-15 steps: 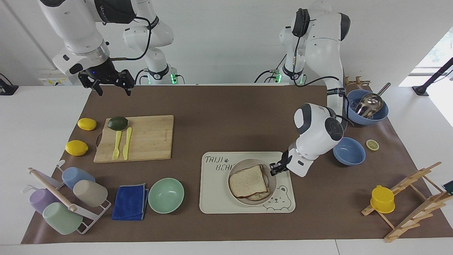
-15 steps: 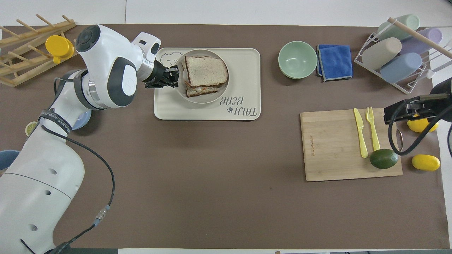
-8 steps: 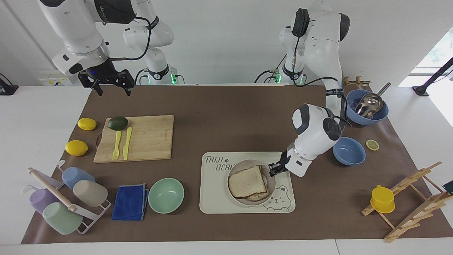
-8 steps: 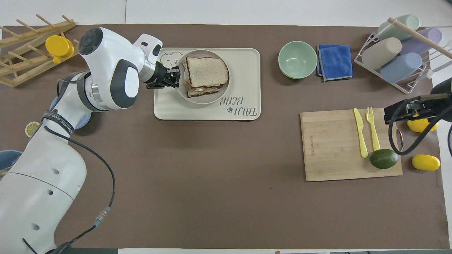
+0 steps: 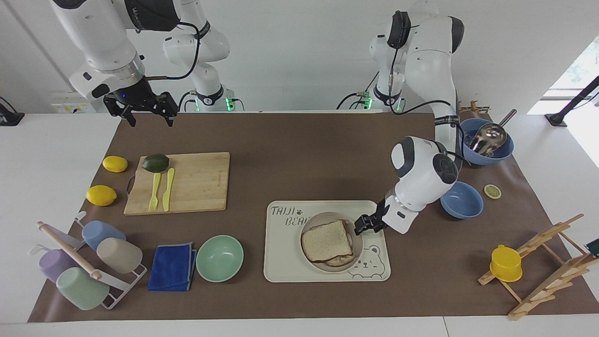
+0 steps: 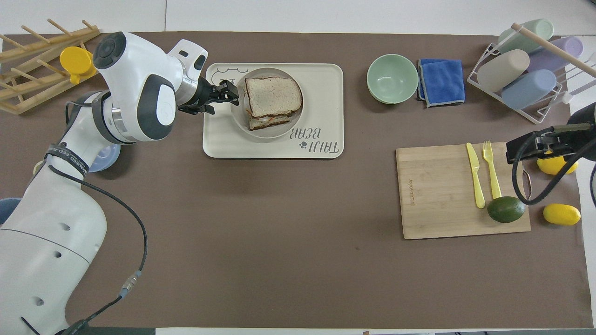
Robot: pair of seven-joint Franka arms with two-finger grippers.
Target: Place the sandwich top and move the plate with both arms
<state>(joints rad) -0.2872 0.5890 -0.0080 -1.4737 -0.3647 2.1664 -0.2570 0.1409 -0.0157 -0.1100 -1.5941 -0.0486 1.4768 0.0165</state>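
Note:
The sandwich top (image 5: 326,240) lies flat on a stacked sandwich on the round beige plate (image 5: 323,217). The plate sits on the cream bear tray (image 5: 285,262). In the overhead view the sandwich top (image 6: 273,90) covers most of the plate (image 6: 267,131), and the lower slice pokes out under it. My left gripper (image 5: 364,226) is low at the plate's rim, on the side toward the left arm's end; it also shows in the overhead view (image 6: 229,91). My right gripper (image 5: 149,119) is open and empty, and waits high over the table's edge by the cutting board.
A mint green bowl (image 5: 219,258) and a blue cloth (image 5: 172,267) lie beside the tray. A blue bowl (image 5: 461,200) sits close by the left arm's wrist. A cutting board (image 5: 187,182) holds an avocado, fork and knife. A cup rack (image 5: 84,262) and a wooden rack (image 5: 547,262) stand at the table's ends.
The left wrist has turned and risen a little at the plate's rim. The plate with the sandwich has shifted slightly toward the right arm's end. The right arm has not moved.

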